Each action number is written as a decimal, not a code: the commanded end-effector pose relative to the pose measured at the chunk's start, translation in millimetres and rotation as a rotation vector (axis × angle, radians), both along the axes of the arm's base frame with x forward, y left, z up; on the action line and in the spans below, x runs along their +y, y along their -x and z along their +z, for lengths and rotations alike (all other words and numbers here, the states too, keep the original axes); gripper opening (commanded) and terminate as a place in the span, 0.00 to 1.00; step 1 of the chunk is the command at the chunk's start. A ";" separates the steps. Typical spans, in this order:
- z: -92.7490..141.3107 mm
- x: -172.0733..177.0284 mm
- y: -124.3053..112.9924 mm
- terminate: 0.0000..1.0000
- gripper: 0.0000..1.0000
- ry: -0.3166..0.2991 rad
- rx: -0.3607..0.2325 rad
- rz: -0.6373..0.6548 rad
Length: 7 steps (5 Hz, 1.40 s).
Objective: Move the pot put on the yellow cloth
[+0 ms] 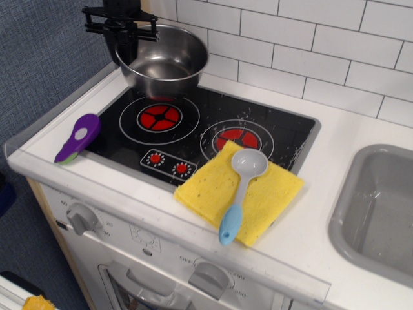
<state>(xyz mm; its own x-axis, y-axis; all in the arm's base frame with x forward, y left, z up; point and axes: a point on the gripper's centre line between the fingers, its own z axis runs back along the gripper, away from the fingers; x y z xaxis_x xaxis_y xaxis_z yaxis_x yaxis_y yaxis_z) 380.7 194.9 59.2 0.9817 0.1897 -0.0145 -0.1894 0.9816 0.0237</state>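
The shiny steel pot (164,61) hangs at the back left of the toy stove, just above the left burner (158,117). My black gripper (126,37) is shut on the pot's left rim, coming down from the top of the frame. The yellow cloth (219,190) lies at the front right of the stove top, well apart from the pot. A grey-and-blue plastic spoon (239,194) lies across the cloth.
A purple-and-green tool (78,137) lies left of the hob. The right burner (236,138) is just behind the cloth. A grey sink basin (381,213) is at the right. White tiled wall behind, a wooden post at the back left.
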 end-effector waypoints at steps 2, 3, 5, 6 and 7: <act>-3.7 0.4 16.6 0.00 1.00 -0.049 0.009 -0.047; 0.2 -3.3 20.2 0.00 1.00 -0.064 0.003 -0.061; 49.9 -17.4 31.9 0.00 1.00 -0.146 -0.117 -0.152; 76.7 -26.8 43.4 0.00 1.00 -0.180 -0.168 -0.195; 84.6 -36.8 55.3 0.00 1.00 -0.152 -0.167 -0.223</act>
